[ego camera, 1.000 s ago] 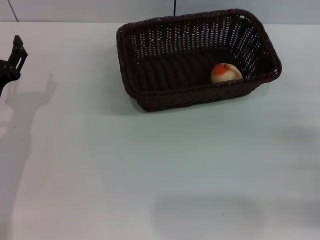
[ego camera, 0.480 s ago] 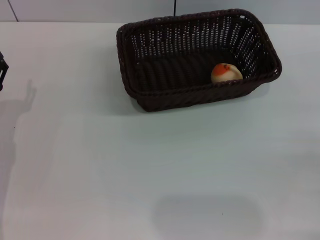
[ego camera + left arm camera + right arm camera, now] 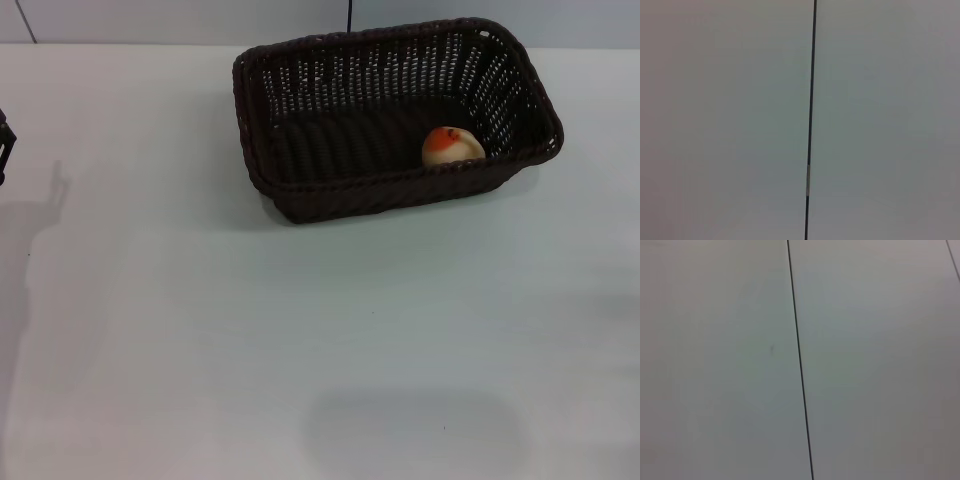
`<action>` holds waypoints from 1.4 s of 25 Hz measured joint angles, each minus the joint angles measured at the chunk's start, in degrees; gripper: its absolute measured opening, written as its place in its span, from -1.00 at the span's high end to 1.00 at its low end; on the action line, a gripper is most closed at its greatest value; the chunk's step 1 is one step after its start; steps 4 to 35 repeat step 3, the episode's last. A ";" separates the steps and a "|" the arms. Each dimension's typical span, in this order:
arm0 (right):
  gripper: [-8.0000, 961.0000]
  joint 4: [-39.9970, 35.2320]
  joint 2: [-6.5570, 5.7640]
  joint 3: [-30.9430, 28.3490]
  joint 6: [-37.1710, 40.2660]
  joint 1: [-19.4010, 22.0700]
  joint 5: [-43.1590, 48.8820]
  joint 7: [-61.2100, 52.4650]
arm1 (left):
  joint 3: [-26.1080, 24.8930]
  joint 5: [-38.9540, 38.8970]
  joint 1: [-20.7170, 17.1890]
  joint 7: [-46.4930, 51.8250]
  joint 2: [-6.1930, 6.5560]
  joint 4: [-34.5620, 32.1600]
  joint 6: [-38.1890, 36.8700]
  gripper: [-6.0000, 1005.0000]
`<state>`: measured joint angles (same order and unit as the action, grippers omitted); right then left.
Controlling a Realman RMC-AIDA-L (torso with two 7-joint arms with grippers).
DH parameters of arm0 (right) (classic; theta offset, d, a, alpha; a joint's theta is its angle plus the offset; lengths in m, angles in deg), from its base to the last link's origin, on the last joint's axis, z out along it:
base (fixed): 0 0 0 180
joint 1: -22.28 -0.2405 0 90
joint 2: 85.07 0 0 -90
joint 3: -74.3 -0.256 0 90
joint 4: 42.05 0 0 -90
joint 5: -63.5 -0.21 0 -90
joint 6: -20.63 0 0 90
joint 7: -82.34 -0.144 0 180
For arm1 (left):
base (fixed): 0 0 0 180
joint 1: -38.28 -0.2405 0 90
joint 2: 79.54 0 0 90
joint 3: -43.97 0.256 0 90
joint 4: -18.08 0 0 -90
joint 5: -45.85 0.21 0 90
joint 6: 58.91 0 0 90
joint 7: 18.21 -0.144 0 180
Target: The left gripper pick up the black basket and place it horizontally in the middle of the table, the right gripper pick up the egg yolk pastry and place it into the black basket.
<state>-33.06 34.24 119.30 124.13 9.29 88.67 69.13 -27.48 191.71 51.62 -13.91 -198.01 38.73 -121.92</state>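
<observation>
The black basket (image 3: 395, 115) sits on the table (image 3: 300, 330) toward the far edge, a bit right of centre in the head view, long side running across (left-right), slightly skewed so its right end sits a touch farther back. It rests flat on its base, open side up, w/ the woven walls flaring outward and the rim unbroken all round. The egg yolk pastry (image 3: 452, 146) lies inside the basket, on the floor of it at the right end, pressed close to the near wall, orange-red patch facing up and a little toward the left. Only the upper part of the pastry shows over the near rim. The left gripper (image 3: 4, 148) is barely in view: just a sliver of black at the far left edge of the head view, well apart from the basket, w/ its shadow falling on the table beside and below it. Whether its fingers are apart or together can't be told from that sliver. The right gripper is nowhere in the head view, so nothing to say on its claw either. Both wrist views show only a plain pale surface crossed by a thin dark seam (image 3: 810, 120) (a second faint line cuts the corner of the right wrist view); no fingers, basket or pastry in either.
</observation>
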 joint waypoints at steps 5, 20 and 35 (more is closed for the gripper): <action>-0.32 0.03 0.07 0.00 -0.56 -0.48 0.02 0.00 | -0.28 -0.29 0.10 0.00 -0.01 -0.29 0.39 -0.62; -0.32 0.03 0.07 0.00 -0.56 -0.48 0.02 0.00 | -0.28 -0.29 0.10 0.00 -0.01 -0.29 0.39 -0.62; -0.32 0.03 0.07 0.00 -0.56 -0.48 0.02 0.00 | -0.28 -0.29 0.10 0.00 -0.01 -0.29 0.39 -0.62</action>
